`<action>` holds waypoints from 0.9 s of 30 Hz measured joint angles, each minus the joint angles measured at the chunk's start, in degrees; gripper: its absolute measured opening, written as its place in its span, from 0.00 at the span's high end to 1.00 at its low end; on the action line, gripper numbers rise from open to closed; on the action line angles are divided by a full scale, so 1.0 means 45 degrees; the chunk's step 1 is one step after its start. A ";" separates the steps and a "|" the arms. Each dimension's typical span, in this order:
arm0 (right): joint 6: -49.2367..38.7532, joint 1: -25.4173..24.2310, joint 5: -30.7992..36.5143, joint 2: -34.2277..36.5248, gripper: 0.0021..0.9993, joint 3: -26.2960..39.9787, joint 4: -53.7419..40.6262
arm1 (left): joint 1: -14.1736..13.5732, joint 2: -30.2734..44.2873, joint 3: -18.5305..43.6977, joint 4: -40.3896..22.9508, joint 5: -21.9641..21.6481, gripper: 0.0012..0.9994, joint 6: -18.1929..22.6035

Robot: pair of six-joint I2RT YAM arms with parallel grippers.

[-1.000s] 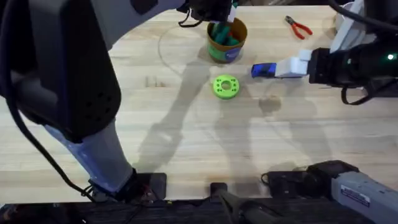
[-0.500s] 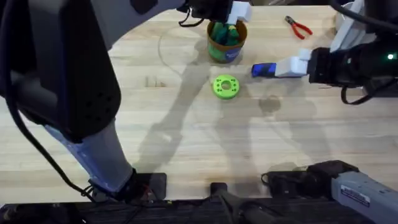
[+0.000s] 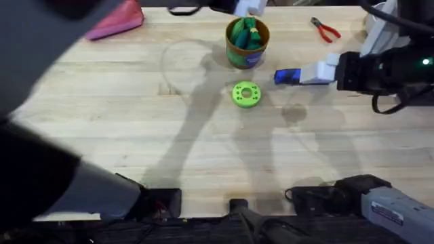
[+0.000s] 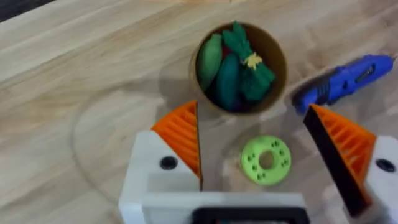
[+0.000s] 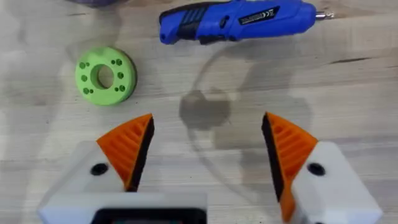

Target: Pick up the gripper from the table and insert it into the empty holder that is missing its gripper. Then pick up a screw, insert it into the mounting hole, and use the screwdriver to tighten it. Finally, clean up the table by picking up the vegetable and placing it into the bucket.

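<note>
Fingers (image 4: 180, 134) of our left gripper (image 4: 261, 140) stood wide apart and empty above the bucket (image 4: 239, 65), which sat just beyond their tips with the vegetable (image 4: 227, 78) inside it among other green pieces. Our right gripper (image 5: 205, 146) also had its fingers (image 5: 127, 146) spread wide, holding nothing, with the screwdriver (image 5: 239, 22) lying on the table (image 5: 348, 99) well ahead of the tips and the lime-green disc (image 5: 104, 74) ahead of its one finger.

We judged the clean-up step as good as done: the vegetable lay in the bucket and the left fingers were clear of it. What seemed to remain was drawing both arms away without knocking the bucket.

By our count there was one bucket, one screwdriver, one lime-green disc, one pair of red-handled pliers (image 3: 325, 29) and a pink object (image 3: 115, 20) at the far side of the table. We could not tell how many pieces filled the bucket.
</note>
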 joint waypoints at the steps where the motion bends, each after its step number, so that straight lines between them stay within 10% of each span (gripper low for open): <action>1: -0.0001 0.0000 0.0000 0.0000 0.01 0.0000 0.0014 | 0.0000 -0.0399 0.0000 -0.0449 -0.0168 0.01 0.0062; 10: 0.0002 0.0000 0.0000 0.0000 0.01 0.0000 0.0047 | 0.0244 -0.2904 -0.0096 -0.4451 -0.1383 0.01 0.0325; 27: 0.0002 0.0000 0.0000 0.0000 0.01 0.0000 -0.0172 | 0.2157 -0.9423 -0.7770 -0.3368 -0.1619 0.01 0.0270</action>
